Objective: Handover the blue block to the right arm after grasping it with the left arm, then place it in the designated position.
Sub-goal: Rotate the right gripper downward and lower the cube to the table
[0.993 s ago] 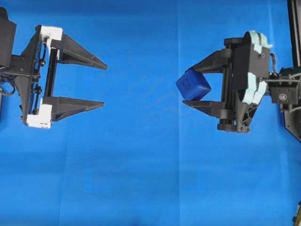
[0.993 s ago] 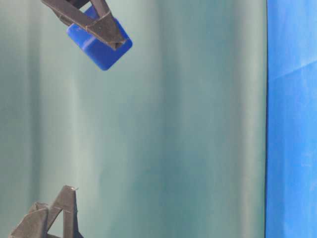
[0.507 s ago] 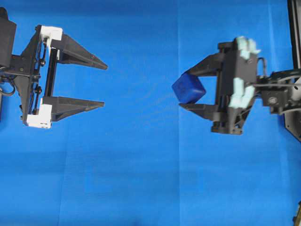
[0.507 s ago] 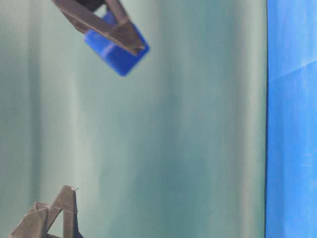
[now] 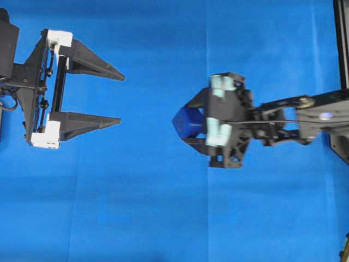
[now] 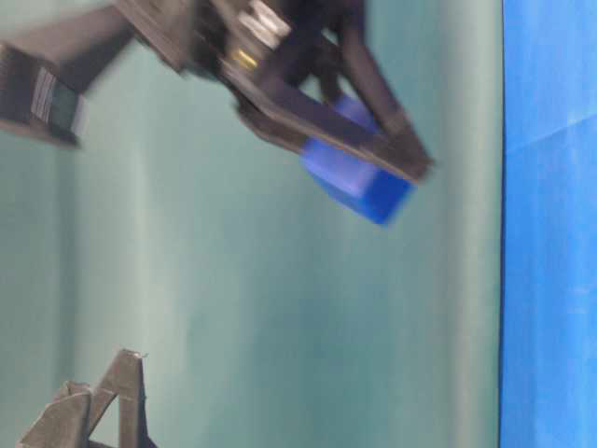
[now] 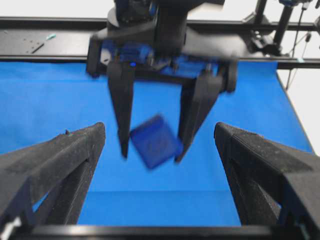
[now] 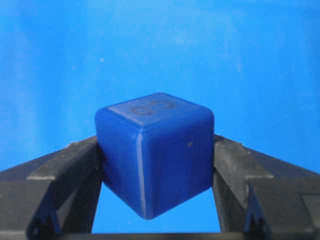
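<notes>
The blue block [image 5: 184, 121] is a dark navy cube, pinched tilted between the two black fingers of my right gripper [image 5: 186, 123], the one with teal tape. It hangs above the blue cloth near the middle. In the right wrist view the block [image 8: 155, 150] fills the gap between both fingers [image 8: 65, 170], a faint ring mark on its top face. My left gripper [image 5: 120, 98], with white base pieces, stands wide open at the left, well apart from the block. The left wrist view shows the block [image 7: 156, 141] blurred ahead, held by the right arm's fingers [image 7: 122, 110].
Bright blue cloth [image 5: 163, 218] covers the table. A black frame rail [image 7: 50, 45] runs along the far edge. The right arm's dark mount [image 5: 341, 38] stands at the right border. A teal backdrop [image 6: 280, 327] fills the table-level view.
My right gripper has swung left toward the middle with the blue block, turning its fingers downward. The left gripper has stayed still and open.
</notes>
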`<state>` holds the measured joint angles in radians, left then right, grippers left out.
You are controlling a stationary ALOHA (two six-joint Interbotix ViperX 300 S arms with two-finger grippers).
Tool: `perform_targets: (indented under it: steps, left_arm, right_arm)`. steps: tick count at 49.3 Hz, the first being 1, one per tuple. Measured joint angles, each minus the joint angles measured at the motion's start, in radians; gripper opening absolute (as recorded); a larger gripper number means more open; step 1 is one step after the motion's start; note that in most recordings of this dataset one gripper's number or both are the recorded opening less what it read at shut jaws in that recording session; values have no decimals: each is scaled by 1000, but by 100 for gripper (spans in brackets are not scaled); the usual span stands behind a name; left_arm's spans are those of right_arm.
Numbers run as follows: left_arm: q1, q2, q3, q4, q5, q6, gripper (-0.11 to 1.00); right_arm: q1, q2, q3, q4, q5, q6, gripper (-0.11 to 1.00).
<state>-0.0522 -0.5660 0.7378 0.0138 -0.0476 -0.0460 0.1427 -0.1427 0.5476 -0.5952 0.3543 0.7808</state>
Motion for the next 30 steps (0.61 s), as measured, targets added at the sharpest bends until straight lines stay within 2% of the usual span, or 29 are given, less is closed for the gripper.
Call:
perform_targets:
  steps: [12,30]
  left_arm:
    - [0,0,0,0,0,0,93]
    - [0,0,2,0,0,0,93]
  right_arm:
    - [-35,143,-21,0,-121,44,53]
    - [-58,339,-84,0,-242,52,53]
